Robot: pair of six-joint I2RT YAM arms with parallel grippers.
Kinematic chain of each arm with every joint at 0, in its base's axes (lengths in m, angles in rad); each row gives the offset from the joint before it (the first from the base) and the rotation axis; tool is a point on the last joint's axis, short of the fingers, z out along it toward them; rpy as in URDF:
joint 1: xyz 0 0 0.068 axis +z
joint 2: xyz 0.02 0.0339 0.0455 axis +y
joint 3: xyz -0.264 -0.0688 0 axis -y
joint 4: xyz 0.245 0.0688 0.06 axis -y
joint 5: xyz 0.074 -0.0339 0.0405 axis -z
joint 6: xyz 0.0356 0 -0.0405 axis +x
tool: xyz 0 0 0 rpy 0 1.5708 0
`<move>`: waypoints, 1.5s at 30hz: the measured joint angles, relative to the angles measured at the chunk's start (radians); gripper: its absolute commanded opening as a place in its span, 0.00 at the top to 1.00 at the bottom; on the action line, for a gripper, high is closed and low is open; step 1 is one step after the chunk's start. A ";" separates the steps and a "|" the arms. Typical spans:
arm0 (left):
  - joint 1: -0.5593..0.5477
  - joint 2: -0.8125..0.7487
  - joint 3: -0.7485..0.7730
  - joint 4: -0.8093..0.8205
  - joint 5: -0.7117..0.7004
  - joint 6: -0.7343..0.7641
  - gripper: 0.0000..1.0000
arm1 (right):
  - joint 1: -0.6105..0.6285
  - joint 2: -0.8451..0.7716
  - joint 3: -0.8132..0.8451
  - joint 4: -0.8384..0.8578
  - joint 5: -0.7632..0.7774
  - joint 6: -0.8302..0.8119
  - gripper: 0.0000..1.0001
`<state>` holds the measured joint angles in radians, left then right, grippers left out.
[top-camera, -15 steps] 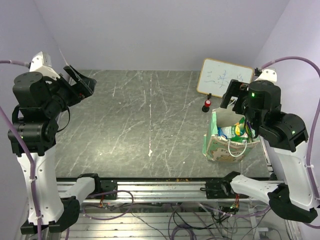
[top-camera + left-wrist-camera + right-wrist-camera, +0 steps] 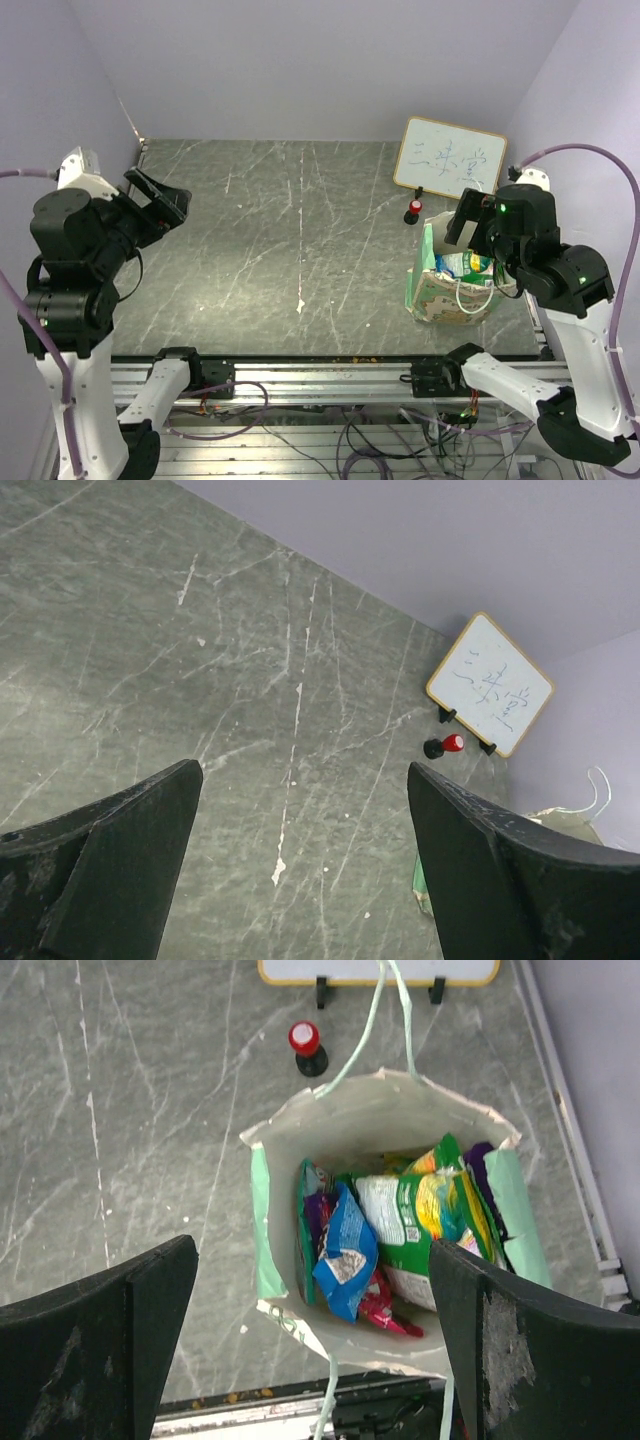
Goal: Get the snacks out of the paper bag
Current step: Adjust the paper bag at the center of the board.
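While poised over mint-green paper bag (image 2: 262,1185), pinch blue crinkly packet (image 2: 345,1250) by top edge, between spread right gripper (image 2: 312,1250) jaws (likely light, slippery); left gripper (image 2: 305,780) spread.

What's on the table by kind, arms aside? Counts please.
paper bag: 1
snack packets in the bag: 4 at least showing; they overlap, so more may be hidden
whiteboard: 1
red-and-black knob: 1
Total: 7 at least
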<state>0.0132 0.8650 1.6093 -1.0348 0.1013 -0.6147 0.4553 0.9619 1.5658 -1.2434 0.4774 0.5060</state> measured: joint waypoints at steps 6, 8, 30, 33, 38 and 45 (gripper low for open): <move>-0.004 -0.072 -0.015 -0.002 0.008 -0.040 0.06 | -0.011 0.020 -0.031 -0.019 -0.021 0.037 0.00; -0.004 -0.074 -0.012 -0.003 0.011 -0.049 0.06 | -0.012 0.039 -0.031 -0.020 -0.022 0.045 0.00; -0.011 -0.030 -0.041 0.054 0.130 -0.119 0.06 | -0.096 0.222 -0.111 0.235 0.010 0.057 0.12; -0.011 -0.014 -0.053 0.079 0.150 -0.130 0.06 | -0.165 0.250 -0.122 0.269 -0.020 0.054 0.14; -0.011 0.016 -0.067 0.113 0.182 -0.142 0.06 | -0.264 0.270 -0.150 0.343 -0.089 0.029 0.36; -0.011 0.047 -0.068 0.151 0.214 -0.145 0.06 | -0.322 0.304 -0.175 0.434 -0.167 0.006 0.47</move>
<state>0.0025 0.9115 1.5410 -0.8837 0.3153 -0.7601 0.1337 1.2663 1.3907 -0.8097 0.3107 0.5125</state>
